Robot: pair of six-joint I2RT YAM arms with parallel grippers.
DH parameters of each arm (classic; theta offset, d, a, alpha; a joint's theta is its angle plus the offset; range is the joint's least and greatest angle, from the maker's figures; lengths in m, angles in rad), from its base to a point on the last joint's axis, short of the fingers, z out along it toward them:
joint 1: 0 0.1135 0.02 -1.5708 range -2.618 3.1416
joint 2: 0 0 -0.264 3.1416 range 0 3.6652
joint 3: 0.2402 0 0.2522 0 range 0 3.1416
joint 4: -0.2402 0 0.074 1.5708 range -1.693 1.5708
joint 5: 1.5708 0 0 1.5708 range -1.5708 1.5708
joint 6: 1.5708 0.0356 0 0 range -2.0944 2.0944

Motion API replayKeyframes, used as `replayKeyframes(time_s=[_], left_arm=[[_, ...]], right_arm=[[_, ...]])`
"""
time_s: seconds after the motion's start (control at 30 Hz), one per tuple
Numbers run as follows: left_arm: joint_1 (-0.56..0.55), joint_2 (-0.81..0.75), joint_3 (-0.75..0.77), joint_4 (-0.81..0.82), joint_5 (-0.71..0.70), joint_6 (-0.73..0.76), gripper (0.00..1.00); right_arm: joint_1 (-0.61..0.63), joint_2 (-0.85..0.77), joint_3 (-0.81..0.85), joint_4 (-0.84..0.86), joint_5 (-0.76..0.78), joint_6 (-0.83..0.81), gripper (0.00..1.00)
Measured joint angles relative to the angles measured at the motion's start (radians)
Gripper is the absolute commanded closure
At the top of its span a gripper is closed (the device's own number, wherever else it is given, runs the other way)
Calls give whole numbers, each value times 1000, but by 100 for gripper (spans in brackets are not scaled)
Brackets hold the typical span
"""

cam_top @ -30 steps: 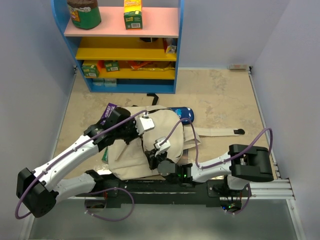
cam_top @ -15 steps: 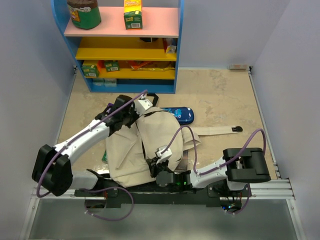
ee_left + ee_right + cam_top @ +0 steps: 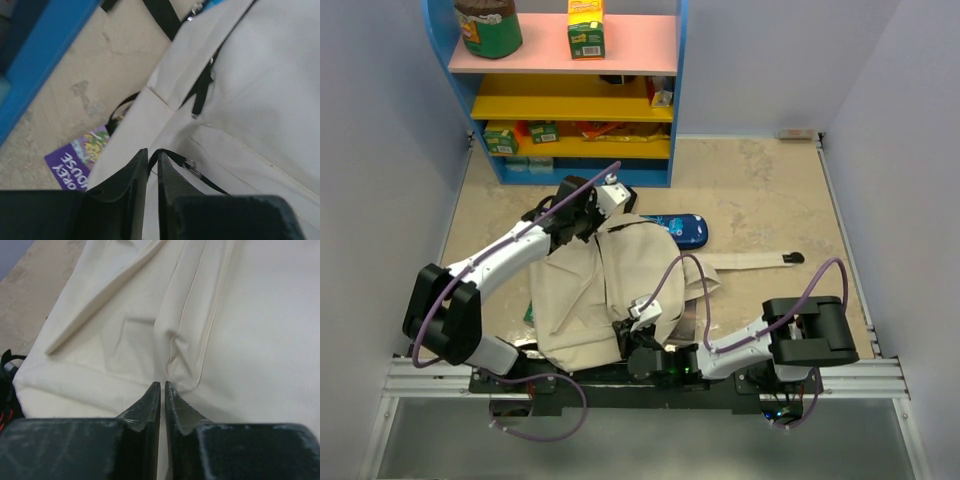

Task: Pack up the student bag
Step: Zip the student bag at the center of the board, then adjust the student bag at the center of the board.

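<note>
The student bag (image 3: 585, 290) is a large beige canvas bag lying mid-table, pulled lengthwise between my two grippers. My left gripper (image 3: 603, 203) is at the bag's far edge; in the left wrist view (image 3: 153, 152) it is shut on a black zipper pull of the bag (image 3: 235, 85). My right gripper (image 3: 638, 322) is at the bag's near end; in the right wrist view (image 3: 163, 385) it is shut on a pinched fold of the canvas (image 3: 240, 315). A beige webbing strap (image 3: 745, 263) with a black end trails to the right.
A blue zip pencil case (image 3: 678, 228) lies just behind the bag. A purple book (image 3: 75, 161) pokes out from under the bag's left side. A green book edge (image 3: 530, 314) shows at the bag's left. A blue shelf unit (image 3: 575, 95) stands at the back.
My left gripper has moved toward the back along the bag, pulling the zipper. My right gripper has shifted slightly toward the near edge, still holding the canvas.
</note>
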Motion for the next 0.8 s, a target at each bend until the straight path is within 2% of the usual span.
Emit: replayKeyframes(time_s=[0.03,0.07,0.13,0.2,0.3,0.4,0.47,0.57,0.67,0.8], left_arm=[[0,18,22,-1,-3,-3,51],[5,34,48,4,-9,-5,42],[24,40,94,20,-11,-11,34],[41,18,116,27,-6,-27,31],[55,-52,117,-2,15,-42,27],[55,-137,85,-29,31,-42,0],[58,-188,40,-50,34,-19,0],[97,-226,-42,-110,44,43,0],[236,-217,-131,-167,77,120,0],[448,-179,-173,-211,85,167,0]], right_arm=[[0,-4,5,-13,-5,-3,73],[10,-16,6,-39,-10,-2,68],[13,-77,4,-102,-13,-5,58],[-34,-198,3,-160,-37,-11,46],[-231,-382,26,-201,-84,-42,31],[-448,-426,118,-274,-132,-97,19],[-567,-359,235,-349,-183,-147,18],[-660,-222,375,-454,-274,-234,16],[-751,-127,429,-521,-371,-290,15],[-854,28,534,-608,-499,-349,14]])
